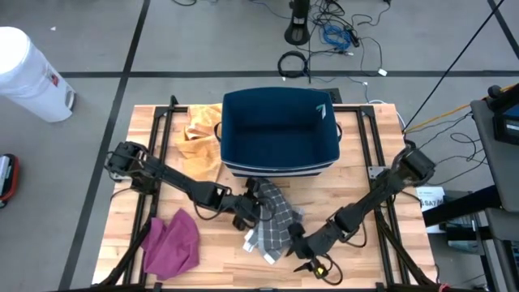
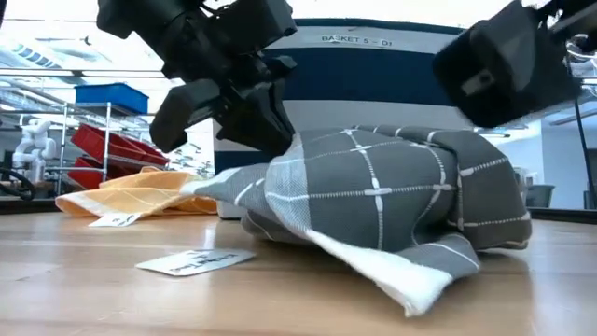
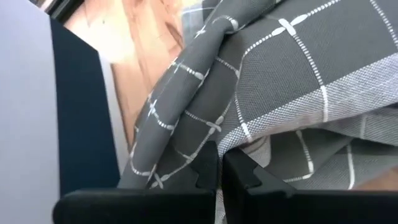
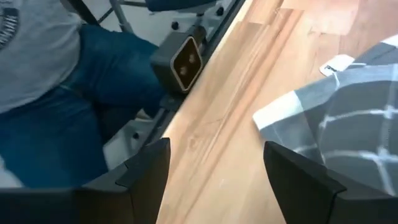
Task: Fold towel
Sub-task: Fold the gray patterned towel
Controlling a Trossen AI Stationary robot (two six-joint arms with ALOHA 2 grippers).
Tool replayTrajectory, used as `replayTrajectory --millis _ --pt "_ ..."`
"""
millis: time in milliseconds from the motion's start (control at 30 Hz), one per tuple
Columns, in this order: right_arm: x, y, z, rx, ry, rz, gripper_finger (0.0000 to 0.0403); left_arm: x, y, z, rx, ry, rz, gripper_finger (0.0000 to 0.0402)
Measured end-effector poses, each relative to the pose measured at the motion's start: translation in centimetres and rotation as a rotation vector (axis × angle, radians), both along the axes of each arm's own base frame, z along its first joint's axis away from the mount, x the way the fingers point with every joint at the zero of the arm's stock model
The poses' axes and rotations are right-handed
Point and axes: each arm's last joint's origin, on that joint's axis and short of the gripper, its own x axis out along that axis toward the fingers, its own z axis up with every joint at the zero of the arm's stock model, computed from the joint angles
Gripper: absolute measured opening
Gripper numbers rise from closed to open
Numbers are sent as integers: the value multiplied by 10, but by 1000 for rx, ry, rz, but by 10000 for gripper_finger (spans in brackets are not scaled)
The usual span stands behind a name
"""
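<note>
- The left gripper (image 1: pixel 243 212) is clamped tight on the near-left edge of the grey checked towel (image 1: pixel 272 221), its two dark fingers (image 3: pixel 211 171) pressed together over a fold of cloth.
- The right gripper (image 1: pixel 298 243) sits at the towel's near-right corner with its jaws spread wide, gripping nothing; bare wood shows between its fingers (image 4: pixel 146 165) (a person in jeans and a grey shirt is seen beyond the table edge).
- The towel lies crumpled in a heap on the wooden table (image 1: pixel 365 186), just in front of the navy basket (image 1: pixel 278 130), one pale corner trailing toward the table's front edge.
- An orange cloth (image 1: pixel 197 134) lies bunched just beside the basket's left wall.
- A magenta cloth (image 1: pixel 173 242) rests near the table's front-left corner, well apart from the towel.
</note>
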Motion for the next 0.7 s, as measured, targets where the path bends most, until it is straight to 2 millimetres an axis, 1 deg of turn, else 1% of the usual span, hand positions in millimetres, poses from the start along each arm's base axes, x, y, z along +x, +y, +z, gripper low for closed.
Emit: replayTrajectory --millis 133,233,300,433,533,567,700 --pt "16 6 -25 -60 -62 37 216 2 4 -6 -3 20 7 4" --pt "31 7 -35 -139 -73 35 194 3 5 -11 -3 31 15 3" --pt "40 6 -38 -191 -75 33 183 3 5 -12 -9 42 17 3" --pt "50 4 -33 -259 -102 65 169 4 7 -12 -26 40 30 3" --pt "52 -1 -29 -302 -102 80 166 4 6 -12 -41 41 30 3" --pt "53 -3 -28 -314 -87 79 167 3 6 -12 -53 44 28 3" --pt "42 -13 -20 -448 66 18 166 1 6 -14 -71 71 36 3"
